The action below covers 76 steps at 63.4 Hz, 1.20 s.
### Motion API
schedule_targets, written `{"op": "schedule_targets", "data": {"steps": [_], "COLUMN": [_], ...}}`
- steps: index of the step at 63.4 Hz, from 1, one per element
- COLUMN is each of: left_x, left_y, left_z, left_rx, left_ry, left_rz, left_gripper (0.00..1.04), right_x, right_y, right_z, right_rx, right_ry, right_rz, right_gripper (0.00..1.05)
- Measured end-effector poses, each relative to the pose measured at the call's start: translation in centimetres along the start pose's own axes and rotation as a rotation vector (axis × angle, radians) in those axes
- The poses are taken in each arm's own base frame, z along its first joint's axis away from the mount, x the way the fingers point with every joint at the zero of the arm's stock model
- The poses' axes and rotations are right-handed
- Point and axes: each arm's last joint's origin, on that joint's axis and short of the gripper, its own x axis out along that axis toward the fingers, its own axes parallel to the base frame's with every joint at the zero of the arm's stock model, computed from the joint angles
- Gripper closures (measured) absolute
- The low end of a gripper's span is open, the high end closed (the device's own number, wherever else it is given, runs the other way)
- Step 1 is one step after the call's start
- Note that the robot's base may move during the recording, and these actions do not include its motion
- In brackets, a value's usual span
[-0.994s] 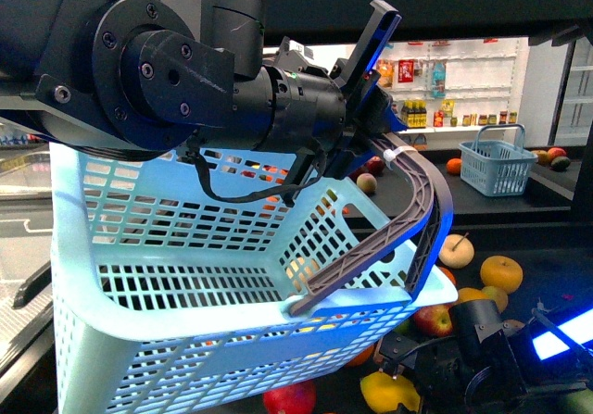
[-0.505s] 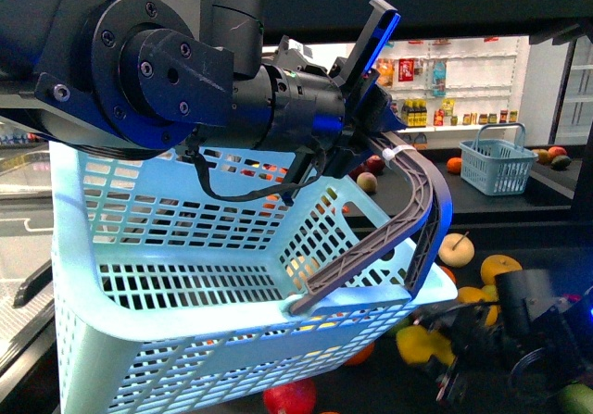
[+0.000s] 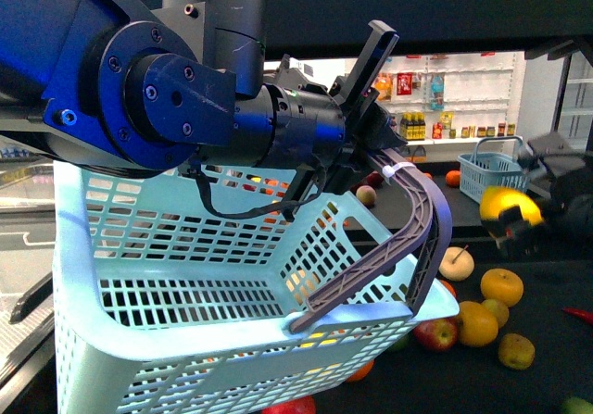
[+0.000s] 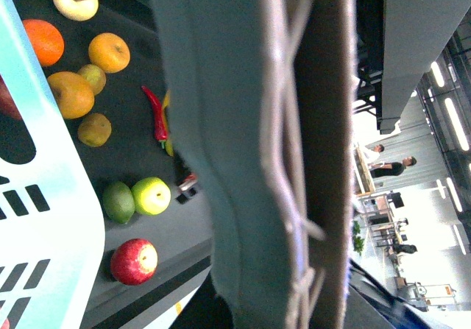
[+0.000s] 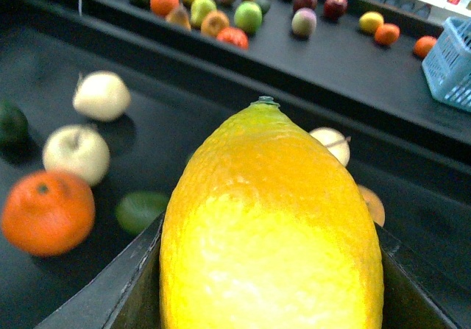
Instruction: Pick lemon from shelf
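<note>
Up from the lower deck since half a second ago: my right gripper [image 3: 524, 214] now hangs high by the right edge of the front view, level with the small blue basket [image 3: 491, 175] on the deck behind. Its fingers [image 5: 136, 288] are clamped on the lemon [image 3: 505, 203], one dark pad on each flank of the fruit in the right wrist view, the nub end pointing away from the camera. The lemon is clear of the shelf [image 3: 554, 289], in the air above the loose fruit toward the right end of the lower deck: a pale stemmed fruit [image 3: 456, 263], an orange [image 3: 501, 286] and a red apple [image 3: 434, 332] lie below it.

On the other side, my left gripper [image 3: 380, 150] has stayed put, closed on the basket handle [image 3: 412, 233], and the big light-blue basket [image 3: 185, 275] hangs tilted from it. The left wrist view is mostly filled by that handle, blurred.
</note>
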Motion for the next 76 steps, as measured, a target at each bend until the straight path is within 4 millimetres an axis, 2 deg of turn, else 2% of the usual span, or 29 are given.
{"op": "schedule_targets", "data": {"steps": [9, 13, 18, 30, 51, 54, 58, 68, 71, 76], "left_x": [0.0, 0.0, 0.0, 0.0, 0.0, 0.0, 0.0, 0.0, 0.0, 0.0], "left_y": [0.0, 0.0, 0.0, 0.0, 0.0, 0.0, 0.0, 0.0, 0.0, 0.0], "left_z": [0.0, 0.0, 0.0, 0.0, 0.0, 0.0, 0.0, 0.0, 0.0, 0.0], "left_rx": [0.001, 0.0, 0.0, 0.001, 0.0, 0.0, 0.0, -0.005, -0.009, -0.009], "left_ry": [-0.001, -0.001, -0.001, -0.001, -0.001, -0.001, 0.001, 0.001, 0.002, 0.0], "left_rz": [0.0, 0.0, 0.0, 0.0, 0.0, 0.0, -0.001, -0.001, -0.001, 0.0], "left_gripper": [0.97, 0.97, 0.97, 0.97, 0.97, 0.97, 0.97, 0.97, 0.97, 0.97], "right_x": [-1.5, -1.7, -1.7, -0.9, -0.7, -0.8, -0.9, -1.0, -1.1, -1.4], "right_y": [2.0, 3.5, 5.4, 9.3, 13.0, 13.6, 14.2, 14.0, 13.6, 12.0], "right_z": [5.3, 6.8, 7.6, 7.2, 5.8, 5.6, 5.3, 5.2, 5.1, 5.1], "right_rx": [0.118, 0.165, 0.204, 0.272, 0.31, 0.299, 0.309, 0.299, 0.289, 0.256], "right_ry": [-0.083, -0.101, -0.099, -0.042, 0.032, 0.04, 0.048, 0.052, 0.055, 0.067], "right_rz": [0.077, 0.123, 0.174, 0.253, 0.341, 0.361, 0.384, 0.377, 0.363, 0.259], "right_gripper": [0.4, 0.4, 0.4, 0.4, 0.4, 0.36, 0.25, 0.03, 0.01, 0.02]}}
